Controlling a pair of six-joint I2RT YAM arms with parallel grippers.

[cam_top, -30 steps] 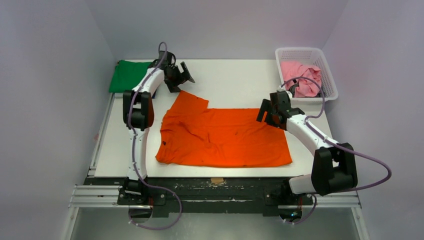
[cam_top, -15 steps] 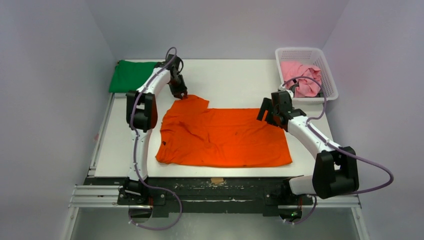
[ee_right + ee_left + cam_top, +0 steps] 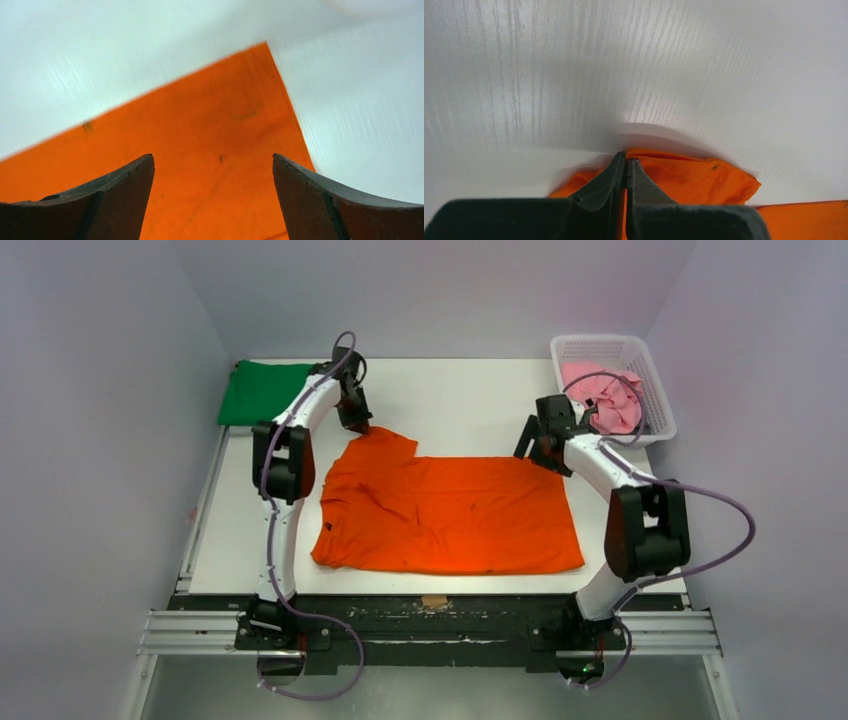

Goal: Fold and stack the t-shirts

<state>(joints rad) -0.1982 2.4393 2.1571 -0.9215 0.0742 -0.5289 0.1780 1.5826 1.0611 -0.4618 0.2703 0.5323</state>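
An orange t-shirt [image 3: 450,515] lies spread flat on the white table [image 3: 460,400], one sleeve pointing to the far left. My left gripper [image 3: 362,428] is shut on the tip of that sleeve. In the left wrist view the gripper [image 3: 626,159] has its fingers pressed together, with orange cloth [image 3: 694,175] bunched around and between them. My right gripper [image 3: 540,455] hovers open over the shirt's far right corner. In the right wrist view the gripper [image 3: 212,159] shows only flat orange cloth [image 3: 200,125] between its wide-apart fingers. A folded green t-shirt [image 3: 258,390] lies at the far left corner.
A white lattice basket [image 3: 600,341] at the far right corner holds a crumpled pink t-shirt [image 3: 590,380], close behind my right wrist. Grey walls close in the table on three sides. A metal rail runs along the near edge.
My left gripper came down onto the orange sleeve tip and closed on it. My right arm swung toward the far side, carrying its open gripper to the shirt's far right corner.
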